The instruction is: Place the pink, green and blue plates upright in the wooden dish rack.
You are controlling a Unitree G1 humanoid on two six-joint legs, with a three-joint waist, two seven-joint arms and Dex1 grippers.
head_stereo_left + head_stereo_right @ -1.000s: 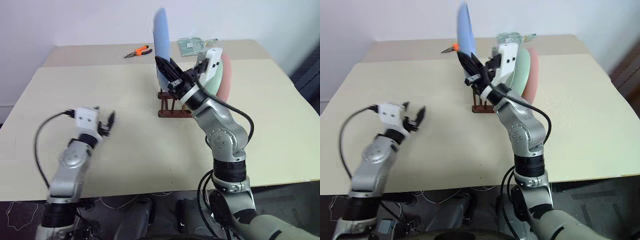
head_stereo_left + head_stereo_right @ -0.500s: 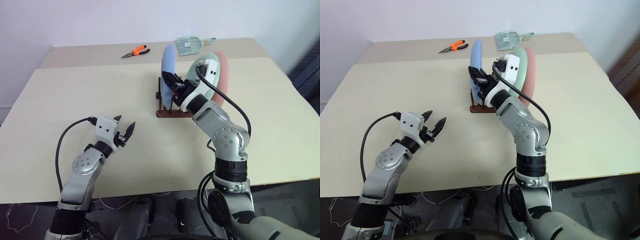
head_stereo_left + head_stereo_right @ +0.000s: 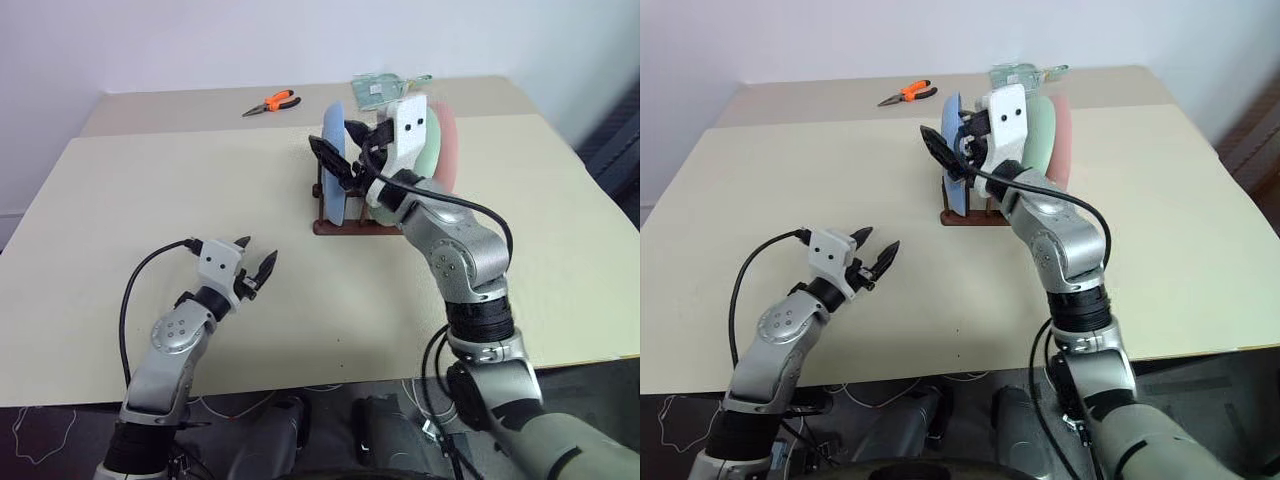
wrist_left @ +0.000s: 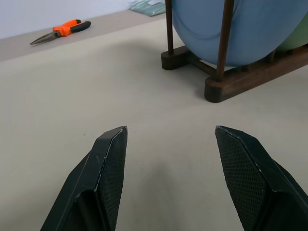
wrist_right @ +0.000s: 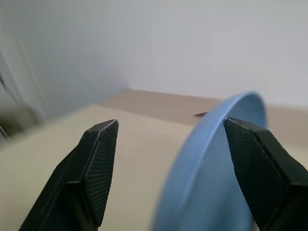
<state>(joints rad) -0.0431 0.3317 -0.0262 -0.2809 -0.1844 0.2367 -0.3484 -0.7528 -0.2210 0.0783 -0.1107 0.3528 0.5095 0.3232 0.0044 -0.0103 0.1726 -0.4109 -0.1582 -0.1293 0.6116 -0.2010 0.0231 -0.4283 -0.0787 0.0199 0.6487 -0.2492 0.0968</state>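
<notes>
Table (image 3: 150, 190) first, since it carries everything: we see the wooden dish rack (image 3: 345, 226) near its far middle, and the rack now holds all three plates on edge. A second ago the blue plate (image 3: 333, 160) stood tall above the rack in our right gripper's pinch; half a second ago it was lower, down among the pegs; now it sits between them, upright, with the green plate (image 3: 1041, 140) and the pink plate (image 3: 1064, 135) standing to its right, close together.

Our right gripper (image 3: 340, 150) has let go. Its fingers were clamped on the blue plate's rim and are now spread wide, one on each side of that rim without pinching it, as the right wrist view confirms: the blue edge passes between the two black fingers with a gap on either side.

Our left gripper (image 3: 256, 268) hovers low over bare table, well short of the rack, fingers apart and holding nothing.

Orange pliers (image 3: 273, 102) and a clear packet (image 3: 380, 90) lie untouched at the far edge.

We judge the last plate placed and the task essentially done; what remains is drawing the right arm back without nudging the blue plate.
</notes>
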